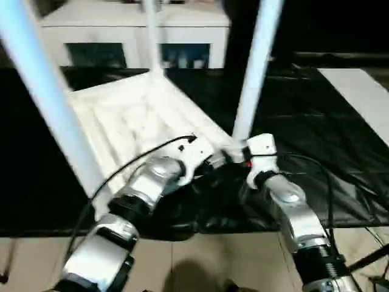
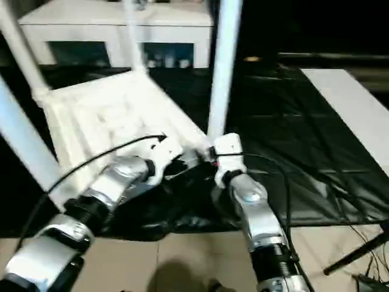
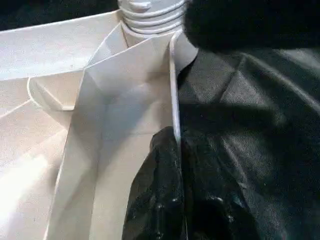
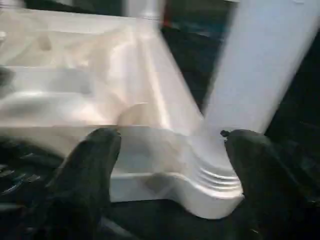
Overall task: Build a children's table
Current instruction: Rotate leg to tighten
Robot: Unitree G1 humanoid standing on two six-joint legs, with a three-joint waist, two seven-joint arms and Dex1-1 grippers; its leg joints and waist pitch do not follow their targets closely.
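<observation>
Upside down on the black-covered bench (image 1: 316, 121), ribbed underside up, the children's table (image 1: 130, 118), with legs already standing up from its sockets: one leg (image 1: 255, 67) at the near right corner, one leg (image 1: 45, 97) at the near left, a further leg (image 1: 152, 36) at each far corner. Behind, a white cabinet (image 1: 130, 36) with glass doors. Left gripper (image 3: 172, 170) at the near rim of the top: jaws clenched on the thin upright edge wall, one black finger inside the rim, the other outside against the black cover. Right gripper (image 4: 167, 175) at the near right corner, jaws released, fingers (image 4: 92, 165) spread to either side of the threaded socket where the leg goes in, not visibly clamping. Likely light, hollow plastic throughout; stiff along the ribs and the rim, but smooth and probably slippery under hard pads. Long legs likely to act as levers, so any pull high on a tube probably tips the whole piece. Best hold probably low: on the rim wall or at a corner socket, where the plastic is thickest, rather than mid-leg. Thin rim possibly flexing or slipping out under a sideways tug; a gentle, square pinch advisable
</observation>
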